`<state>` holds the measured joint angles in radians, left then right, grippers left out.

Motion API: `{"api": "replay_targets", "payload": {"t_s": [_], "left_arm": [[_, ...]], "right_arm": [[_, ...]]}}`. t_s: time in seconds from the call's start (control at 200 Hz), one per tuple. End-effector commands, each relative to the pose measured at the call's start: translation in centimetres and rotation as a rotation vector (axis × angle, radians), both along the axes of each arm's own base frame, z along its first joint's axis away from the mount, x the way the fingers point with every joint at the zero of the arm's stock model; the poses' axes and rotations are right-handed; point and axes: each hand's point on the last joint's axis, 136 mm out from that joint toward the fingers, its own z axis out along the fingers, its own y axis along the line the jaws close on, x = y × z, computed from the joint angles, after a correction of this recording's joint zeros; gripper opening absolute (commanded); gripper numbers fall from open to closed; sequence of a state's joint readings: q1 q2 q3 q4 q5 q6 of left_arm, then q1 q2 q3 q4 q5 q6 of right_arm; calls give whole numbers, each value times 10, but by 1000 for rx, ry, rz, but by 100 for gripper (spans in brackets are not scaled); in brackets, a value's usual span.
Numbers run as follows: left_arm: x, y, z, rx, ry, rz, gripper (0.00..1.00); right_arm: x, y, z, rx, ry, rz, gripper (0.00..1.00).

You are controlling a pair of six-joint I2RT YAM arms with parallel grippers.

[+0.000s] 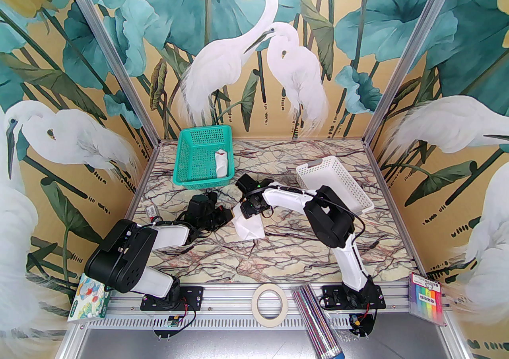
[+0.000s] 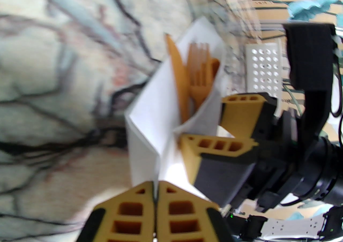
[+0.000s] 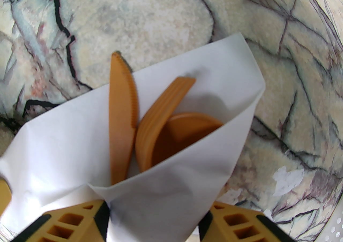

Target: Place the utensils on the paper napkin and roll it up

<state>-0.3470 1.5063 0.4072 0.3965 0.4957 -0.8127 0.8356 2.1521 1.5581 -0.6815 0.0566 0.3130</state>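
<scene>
Top view: thin white paper napkin [image 1: 249, 228] folded mid marble-veined table [image 1: 278, 262], left wrist: left gripper [image 2: 156, 192] pinched flat on its edge, orange-brown utensils [image 2: 193, 74] poking from the cone, right wrist: right gripper [image 3: 158, 216] clamping cone base, serrated knife [image 3: 122, 117], ribbed fork [image 3: 158, 117], round spoon [image 3: 187, 128]

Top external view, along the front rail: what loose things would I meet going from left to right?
Illustrated box → tape ring → shiny striped tube → pack of coloured markers.
</scene>
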Motion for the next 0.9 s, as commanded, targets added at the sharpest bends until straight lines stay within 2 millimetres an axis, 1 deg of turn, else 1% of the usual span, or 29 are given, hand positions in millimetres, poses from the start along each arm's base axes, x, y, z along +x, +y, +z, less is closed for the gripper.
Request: {"api": "replay_targets", "payload": {"t_s": [0.0, 0.205, 0.49, 0.61, 0.725, 0.895], "left_arm": [[3, -19, 16, -65, -29, -58, 7], [1, -20, 5, -59, 4, -43, 6], [4, -34, -4, -91, 23, -67, 6], [2, -31, -16, -62, 54, -52, 5], [-1, -25, -27, -19, 89, -42, 5], [-5, -18, -37, 29, 115, -29, 5]], "right_arm": [[-30, -11, -36, -53, 125, 11, 61], [-30, -11, -36, -52, 126, 11, 61], [-30, -9, -36, -46, 129, 11, 61], [-29, -7, -33, -30, 131, 10, 61], [-20, -2, -14, 33, 132, -3, 62], [-1, 1, 34, 166, 89, -19, 66]]}}
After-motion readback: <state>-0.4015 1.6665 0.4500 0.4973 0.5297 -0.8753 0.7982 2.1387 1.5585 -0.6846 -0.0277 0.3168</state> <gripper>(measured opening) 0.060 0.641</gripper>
